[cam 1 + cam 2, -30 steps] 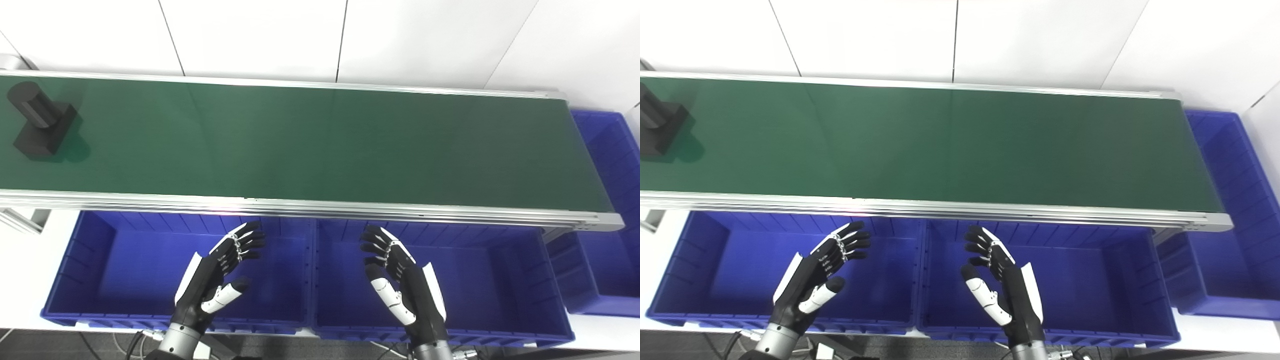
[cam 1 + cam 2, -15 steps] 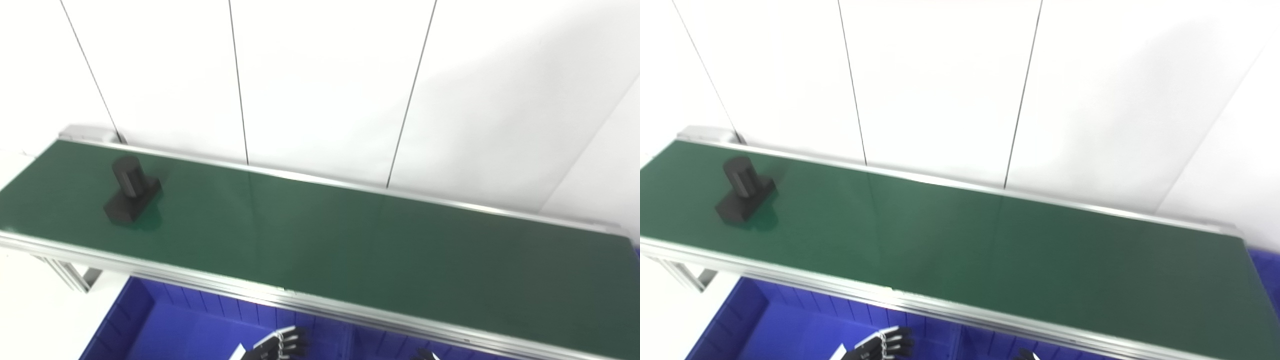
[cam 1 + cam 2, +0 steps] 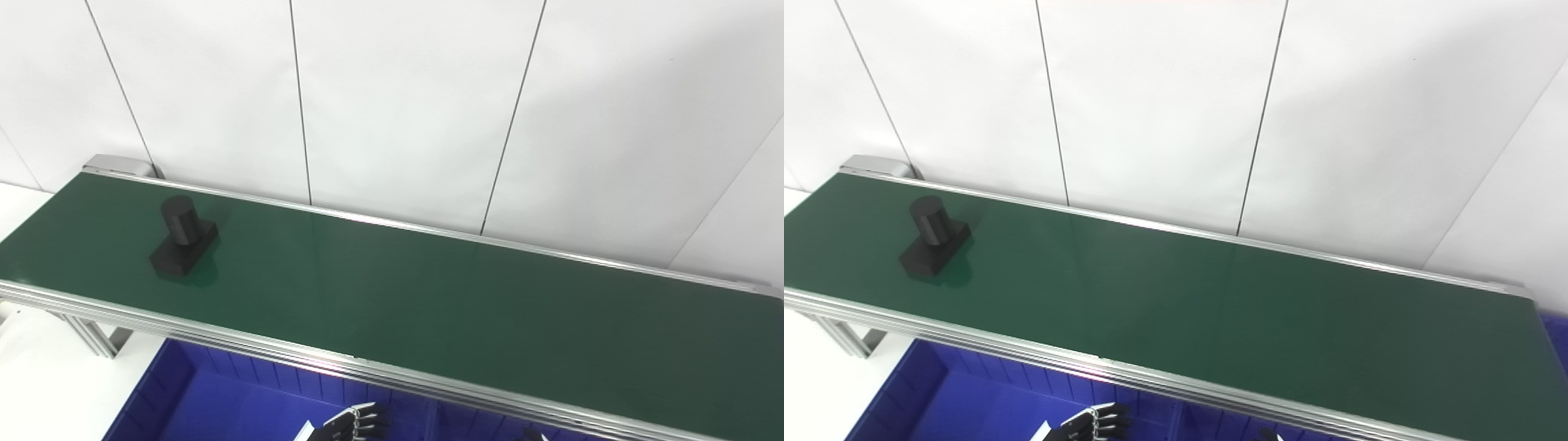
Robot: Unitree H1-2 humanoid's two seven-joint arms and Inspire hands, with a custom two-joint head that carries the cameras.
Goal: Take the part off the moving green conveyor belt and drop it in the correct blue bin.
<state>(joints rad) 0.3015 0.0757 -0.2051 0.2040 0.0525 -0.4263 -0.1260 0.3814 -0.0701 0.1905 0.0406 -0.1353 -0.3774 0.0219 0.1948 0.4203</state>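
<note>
A black part (image 3: 182, 245), an upright cylinder on a rectangular base, stands on the green conveyor belt (image 3: 429, 306) near its left end; it also shows in the right eye view (image 3: 934, 245). Only the fingertips of my left hand (image 3: 354, 425) show at the bottom edge, spread apart and empty, over a blue bin (image 3: 214, 407) in front of the belt and well to the right of the part. A tip of my right hand (image 3: 531, 436) barely shows at the bottom edge; the rest of that hand is cut off.
The belt has a silver frame (image 3: 257, 349) along its near side and a white panelled wall (image 3: 404, 92) behind it. A metal leg (image 3: 92, 334) stands under the belt's left end. A white surface (image 3: 43, 392) lies left of the bin.
The camera has tilted up, so the hands and bins have slid to the bottom edge. The black part has travelled a little to the right along the belt.
</note>
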